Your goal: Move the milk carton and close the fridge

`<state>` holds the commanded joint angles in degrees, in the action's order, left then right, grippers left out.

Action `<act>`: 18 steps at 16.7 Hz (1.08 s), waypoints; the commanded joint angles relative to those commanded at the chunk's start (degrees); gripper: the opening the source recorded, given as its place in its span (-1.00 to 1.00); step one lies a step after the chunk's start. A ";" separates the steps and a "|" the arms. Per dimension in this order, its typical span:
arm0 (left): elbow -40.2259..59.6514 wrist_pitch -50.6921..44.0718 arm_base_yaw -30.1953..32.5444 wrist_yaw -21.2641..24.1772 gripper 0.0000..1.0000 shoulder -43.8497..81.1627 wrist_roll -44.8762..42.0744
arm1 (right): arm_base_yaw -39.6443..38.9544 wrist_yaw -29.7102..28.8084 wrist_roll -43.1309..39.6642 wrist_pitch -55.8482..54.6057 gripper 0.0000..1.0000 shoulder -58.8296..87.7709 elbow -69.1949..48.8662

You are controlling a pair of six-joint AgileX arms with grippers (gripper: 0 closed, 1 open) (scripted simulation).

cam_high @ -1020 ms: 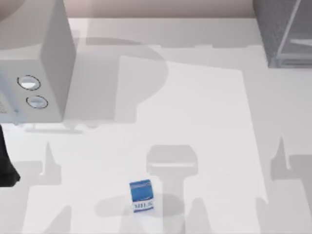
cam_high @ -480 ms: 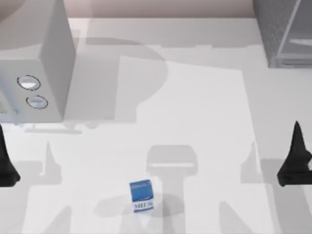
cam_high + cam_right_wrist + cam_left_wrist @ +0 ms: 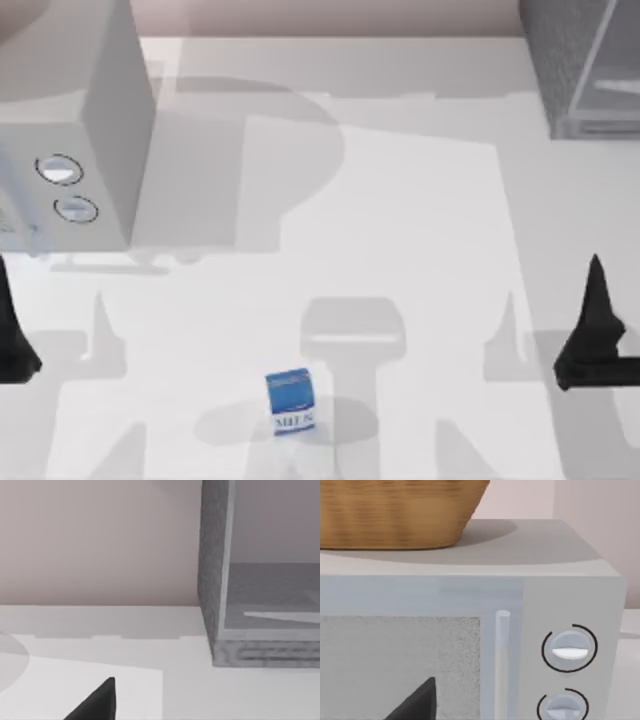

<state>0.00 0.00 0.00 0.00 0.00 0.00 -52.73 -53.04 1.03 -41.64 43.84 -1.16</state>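
Standing upright on the smooth white table (image 3: pixel 420 250), the milk carton (image 3: pixel 290 402) is seen as a small box with a blue top and a white lower face lettered "MILK". It lies near the table's front edge, well apart from both grippers, roughly between them and a little nearer the left one. The left gripper (image 3: pixel 12 335) is seen at the table's left edge as a dark, tapering, pointed shape; whether its fingers are apart or together cannot be told. Just beyond its tip stands a light grey boxy appliance (image 3: pixel 75 130) with two round knobs (image 3: pixel 569 649), a speckled window and a slim vertical handle; a woven wicker basket (image 3: pixel 395 510) rests on its flat top. The right gripper (image 3: pixel 592 335) is seen at the right edge, likewise a dark pointed wedge, its finger state not discernible. Well beyond its tip, at the far right corner, the fridge (image 3: pixel 580 65) is found: a dark grey speckled cabinet with a paler, flat panel.
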 joint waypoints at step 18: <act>0.00 0.00 0.00 0.00 1.00 0.00 0.00 | -22.62 -14.14 12.19 -15.31 1.00 55.86 -24.43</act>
<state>0.00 0.00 0.00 0.00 0.00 0.00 -75.35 -67.18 13.22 -56.95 99.70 -25.59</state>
